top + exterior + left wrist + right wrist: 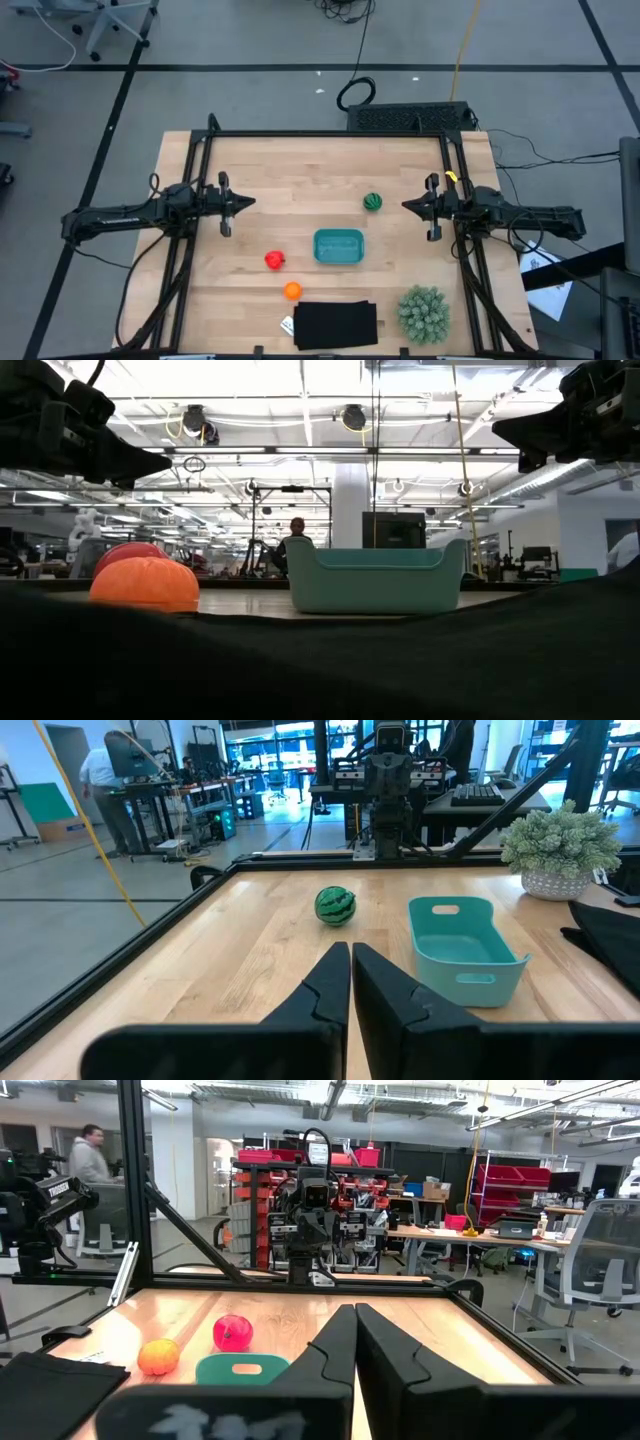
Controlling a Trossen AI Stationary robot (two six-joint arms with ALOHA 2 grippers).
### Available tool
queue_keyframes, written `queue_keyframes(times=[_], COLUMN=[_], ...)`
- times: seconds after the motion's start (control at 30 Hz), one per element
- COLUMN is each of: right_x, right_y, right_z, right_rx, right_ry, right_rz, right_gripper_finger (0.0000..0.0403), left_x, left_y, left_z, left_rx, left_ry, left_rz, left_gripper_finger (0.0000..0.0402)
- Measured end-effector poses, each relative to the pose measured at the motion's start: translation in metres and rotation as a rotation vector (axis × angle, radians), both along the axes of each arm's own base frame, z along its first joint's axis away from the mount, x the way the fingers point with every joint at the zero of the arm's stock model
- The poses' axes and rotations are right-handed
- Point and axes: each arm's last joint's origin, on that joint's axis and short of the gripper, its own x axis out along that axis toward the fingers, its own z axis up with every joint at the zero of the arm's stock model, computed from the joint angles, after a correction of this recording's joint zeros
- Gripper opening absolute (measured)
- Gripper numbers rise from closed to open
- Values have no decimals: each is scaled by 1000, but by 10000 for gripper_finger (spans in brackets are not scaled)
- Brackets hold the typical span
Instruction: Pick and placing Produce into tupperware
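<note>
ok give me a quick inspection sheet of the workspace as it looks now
surface: wooden table, black frame.
job's things: teal tupperware empty; red fruit, orange fruit and green fruit on the table outside it.
clutter: black mat, spiky plant ball.
grippers: left gripper and right gripper shut, holding nothing, at the table's sides.
cables: black cable and yellow cable on the floor.
surroundings: workshop, a person beyond the table.
</note>
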Motion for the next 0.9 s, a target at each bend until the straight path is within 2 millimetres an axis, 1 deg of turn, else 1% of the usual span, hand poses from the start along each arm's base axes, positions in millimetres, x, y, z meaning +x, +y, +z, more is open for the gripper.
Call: queue_keyframes(times=[0.9], right_x=[0], right_y=[0], right_z=[0], right_rx=[0], right_ry=[0], right_rz=[0], right_gripper_finger=[0], left_x=[0], left_y=[0], left_z=[0], left_rx=[0], left_ry=[0], left_rz=[0], left_gripper_finger=[21])
